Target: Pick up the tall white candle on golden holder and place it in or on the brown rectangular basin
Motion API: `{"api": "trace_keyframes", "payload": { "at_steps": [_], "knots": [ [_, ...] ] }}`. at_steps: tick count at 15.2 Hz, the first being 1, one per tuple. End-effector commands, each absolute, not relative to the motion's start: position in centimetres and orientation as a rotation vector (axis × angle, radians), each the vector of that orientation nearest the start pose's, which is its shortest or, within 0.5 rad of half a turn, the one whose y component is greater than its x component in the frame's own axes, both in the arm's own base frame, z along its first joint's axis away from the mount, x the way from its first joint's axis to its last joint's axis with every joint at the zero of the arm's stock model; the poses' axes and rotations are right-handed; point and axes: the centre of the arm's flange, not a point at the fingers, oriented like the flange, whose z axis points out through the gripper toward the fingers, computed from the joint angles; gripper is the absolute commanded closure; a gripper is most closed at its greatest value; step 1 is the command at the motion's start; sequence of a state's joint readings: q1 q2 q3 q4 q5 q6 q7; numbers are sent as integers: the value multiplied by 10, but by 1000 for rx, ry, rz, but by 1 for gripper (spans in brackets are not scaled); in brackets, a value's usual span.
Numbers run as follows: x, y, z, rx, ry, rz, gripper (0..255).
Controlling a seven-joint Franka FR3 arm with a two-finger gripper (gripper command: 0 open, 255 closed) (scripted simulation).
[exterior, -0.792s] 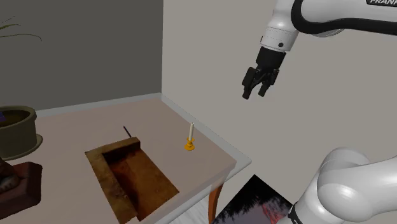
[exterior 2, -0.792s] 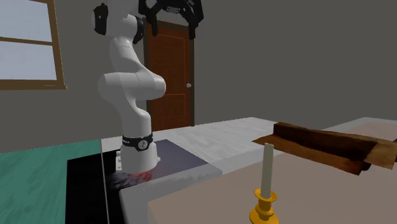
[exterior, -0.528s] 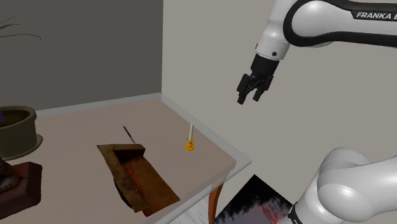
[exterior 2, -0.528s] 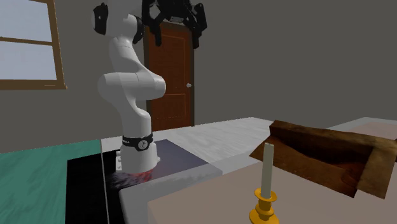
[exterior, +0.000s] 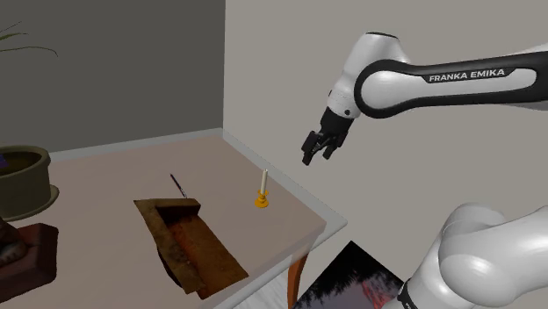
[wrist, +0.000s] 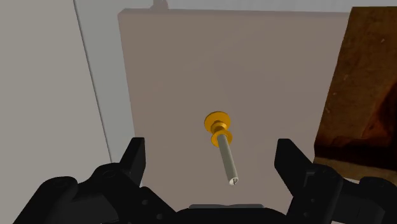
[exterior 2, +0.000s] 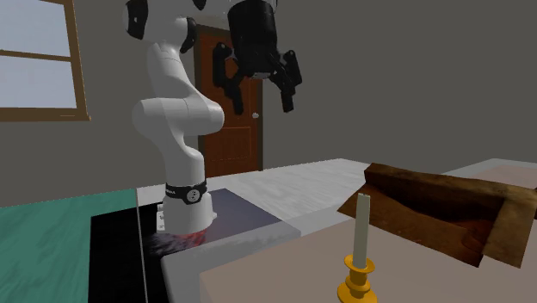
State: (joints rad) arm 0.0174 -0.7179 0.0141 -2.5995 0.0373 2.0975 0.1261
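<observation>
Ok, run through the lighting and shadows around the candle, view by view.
Shoulder view: flat, even light; the candle throws no distinct shadow on the table. Second exterior view: dimmer overall, the candle looking greyish. Wrist view: even light again, no shadow beside the candle, which is strongly foreshortened from above.

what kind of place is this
Probably a room in a house, drawn by a simulator: a brown door, a brown-framed window, a potted plant, and a table with a candle on it.
</observation>
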Motion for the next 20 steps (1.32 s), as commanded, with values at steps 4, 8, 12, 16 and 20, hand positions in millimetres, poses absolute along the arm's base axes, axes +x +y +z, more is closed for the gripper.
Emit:
{"api": "trace_keyframes", "payload": {
  "at_steps": [4,8,12,16,20],
  "knots": [
    [381,22,443,-3057,134,-428,0],
    [407,29,401,-3039,103,-500,0],
    [435,36,359,-3020,72,-571,0],
    [459,42,327,-3003,48,-628,0],
    [467,43,308,-3003,48,-628,0]
  ]
}}
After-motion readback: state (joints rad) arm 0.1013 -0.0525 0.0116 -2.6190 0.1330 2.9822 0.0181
